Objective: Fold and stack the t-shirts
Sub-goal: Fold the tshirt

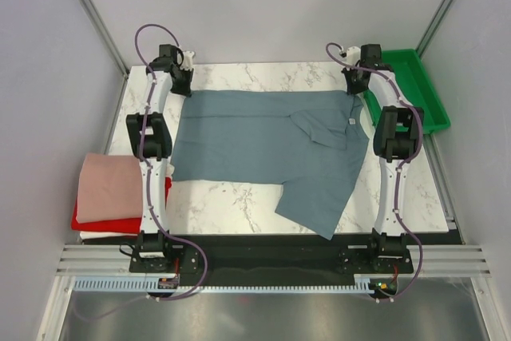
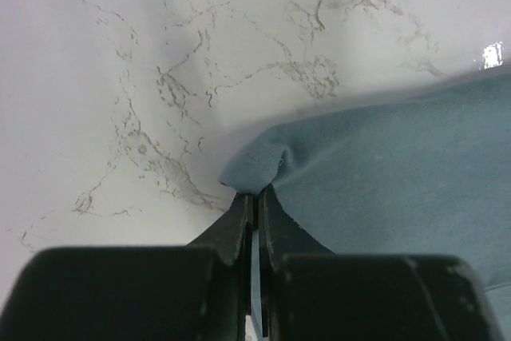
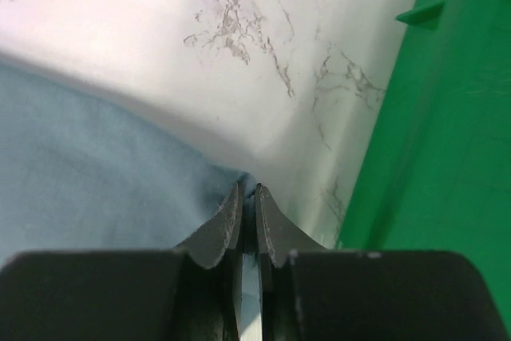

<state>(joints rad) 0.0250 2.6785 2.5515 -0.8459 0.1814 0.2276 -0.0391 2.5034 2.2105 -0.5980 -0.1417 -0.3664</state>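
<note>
Slate blue-grey cloth, only half dealt with: spread across the middle of the marble table as the blue-grey t-shirt. Mostly flat, with the collar end and one sleeve turned over near the white neck label, and a loose flap trailing toward the near edge.

Pinched at the far-left corner by the left gripper, jaws clenched on a small nub of fabric. Nipped at the far-right corner by the right gripper, jaws likewise closed on cloth, just beside the green tray.

Already folded and piled at the table's left edge: a pale pink t-shirt on top, a red t-shirt beneath, and what looks like a white t-shirt at the bottom.

By that reckoning, three done and one to go. Left to do: folding the blue-grey t-shirt down to size, then setting it on the pile.
</note>
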